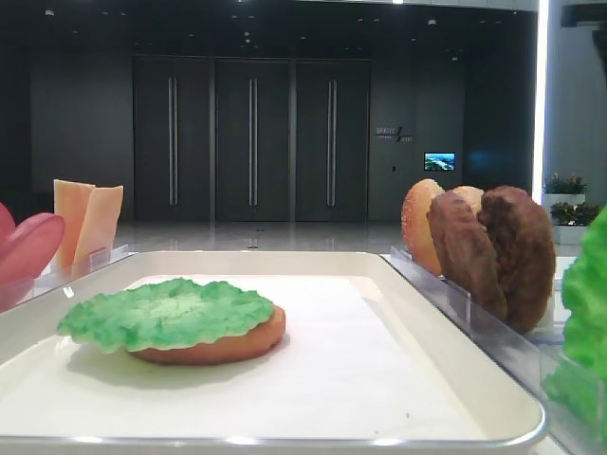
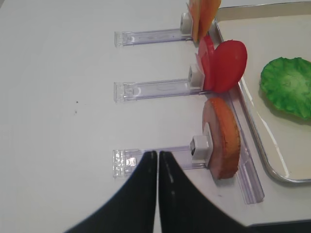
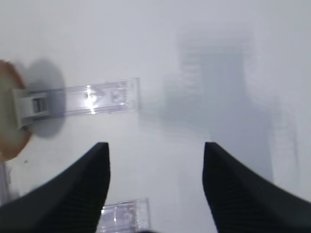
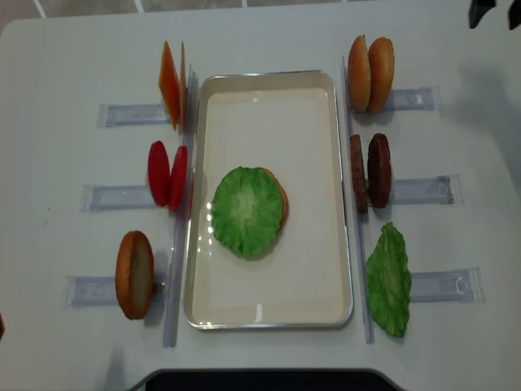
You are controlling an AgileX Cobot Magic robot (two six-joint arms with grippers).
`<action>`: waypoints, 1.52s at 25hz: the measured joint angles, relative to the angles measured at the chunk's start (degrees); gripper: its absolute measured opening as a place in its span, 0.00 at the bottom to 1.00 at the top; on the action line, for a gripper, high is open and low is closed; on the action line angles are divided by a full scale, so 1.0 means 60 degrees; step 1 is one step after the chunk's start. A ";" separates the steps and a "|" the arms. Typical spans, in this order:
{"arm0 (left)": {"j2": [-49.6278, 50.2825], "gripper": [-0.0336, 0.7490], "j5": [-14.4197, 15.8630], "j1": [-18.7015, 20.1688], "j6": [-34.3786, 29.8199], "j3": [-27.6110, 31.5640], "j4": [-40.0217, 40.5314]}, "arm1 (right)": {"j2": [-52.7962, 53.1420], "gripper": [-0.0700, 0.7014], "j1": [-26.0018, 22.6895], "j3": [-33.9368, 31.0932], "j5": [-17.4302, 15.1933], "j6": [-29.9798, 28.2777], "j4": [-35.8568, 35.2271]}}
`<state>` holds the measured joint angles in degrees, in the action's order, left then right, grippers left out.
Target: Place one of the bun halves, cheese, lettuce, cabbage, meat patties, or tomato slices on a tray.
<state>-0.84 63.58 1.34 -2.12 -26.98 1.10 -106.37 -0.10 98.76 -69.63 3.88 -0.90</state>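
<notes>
On the cream tray [image 4: 269, 309] a green lettuce leaf [image 4: 247, 212] lies over a bun half [image 4: 279, 195]. Left of the tray, cheese [image 4: 169, 83], tomato slices [image 4: 167, 175] and one bun half [image 4: 134, 274] stand on edge in racks. On the right are two bun halves [image 4: 370, 73], two meat patties [image 4: 370, 171] and another lettuce leaf [image 4: 389, 281]. Cabbage is out of view. My left gripper [image 2: 157, 153] is shut and empty, over the table beside the near left bun half [image 2: 224, 138]. My right gripper [image 3: 156, 145] is open and empty above bare table.
Clear plastic racks [image 4: 122, 195] stick out from both long sides of the tray. In the right wrist view one rack [image 3: 99, 99] leads to a bun [image 3: 7, 116] at the left edge. A black object sits at the middle of the front.
</notes>
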 joint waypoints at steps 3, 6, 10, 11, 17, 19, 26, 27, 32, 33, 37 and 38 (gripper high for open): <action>0.0000 0.04 0.0000 0.0000 0.0000 0.0000 0.0000 | 0.0379 0.61 -0.0847 -0.0129 0.0000 -0.0336 0.0018; 0.0000 0.04 0.0000 0.0000 0.0000 0.0000 0.0000 | 0.1084 0.61 -0.1239 -0.0974 0.0018 -0.0452 0.0204; 0.0000 0.04 0.0000 0.0000 0.0000 0.0000 0.0000 | 0.2713 0.60 -0.1316 -0.3368 0.0027 -0.0647 0.0225; 0.0000 0.04 0.0000 0.0000 0.0000 0.0000 0.0000 | 0.3266 0.60 -0.1316 -0.4178 0.0027 -0.0647 0.0210; 0.0000 0.04 0.0000 0.0000 0.0000 0.0000 0.0000 | 0.6858 0.58 -0.1316 -0.7895 -0.0107 -0.0647 0.0150; 0.0000 0.04 0.0000 0.0000 0.0000 0.0000 0.0000 | 0.8049 0.57 -0.1316 -0.8679 -0.0116 -0.0647 0.0150; 0.0000 0.04 0.0000 0.0000 0.0000 0.0000 0.0000 | 1.1899 0.57 -0.1316 -1.0244 -0.0113 -0.0647 -0.0059; 0.0000 0.04 0.0000 0.0000 0.0000 0.0000 0.0000 | 1.2263 0.57 -0.1316 -1.0443 -0.0112 -0.0732 -0.0080; 0.0000 0.04 0.0000 0.0000 0.0000 0.0000 0.0000 | 1.3696 0.57 -0.1316 -1.1248 0.0020 -0.1429 -0.0691; 0.0000 0.04 0.0000 0.0000 0.0000 0.0000 0.0000 | 1.3828 0.57 -0.1316 -1.1284 0.0077 -0.1523 -0.0798; 0.0000 0.04 0.0000 0.0000 0.0000 0.0000 0.0000 | 1.4379 0.57 -0.1316 -1.1549 0.0545 -0.1646 -0.0915; 0.0000 0.04 0.0000 0.0000 0.0000 0.0000 0.0000 | 1.4515 0.57 -0.1316 -1.1574 0.0591 -0.1627 -0.0915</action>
<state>-0.84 63.58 1.34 -2.12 -26.98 1.10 -19.28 -8.00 29.32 -66.09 -5.88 -6.39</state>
